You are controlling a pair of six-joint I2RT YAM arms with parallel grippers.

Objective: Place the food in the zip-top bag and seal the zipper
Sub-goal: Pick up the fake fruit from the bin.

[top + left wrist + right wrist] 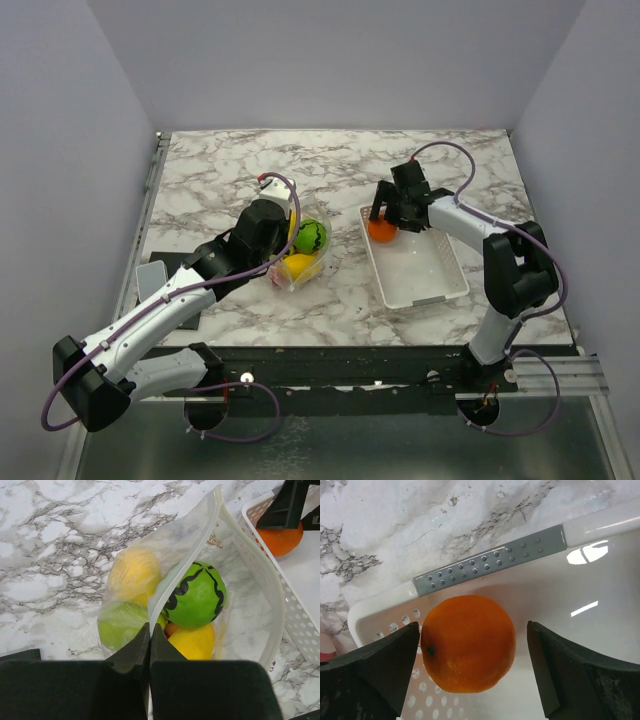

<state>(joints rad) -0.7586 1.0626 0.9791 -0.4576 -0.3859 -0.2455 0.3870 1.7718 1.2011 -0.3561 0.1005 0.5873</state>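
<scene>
The see-through zip-top bag (300, 255) lies mid-table with its mouth held open; it also shows in the left wrist view (250, 580). Inside are a dark-striped green ball (196, 596), yellow fruits (194, 642) (134, 575) and a light green one (120, 625). My left gripper (149, 630) is shut on the bag's mouth edge with the zipper strip (165, 587). An orange (467, 642) sits in the far left corner of the white tray (600, 525). My right gripper (472, 650) is open around the orange, one finger each side, apart from it; it also shows in the top view (388, 215).
The white tray (425, 285) stands right of the bag, holding only the orange (382, 231). A dark flat mat with a small grey device (152, 278) lies at the table's left edge. Grey walls close in on three sides.
</scene>
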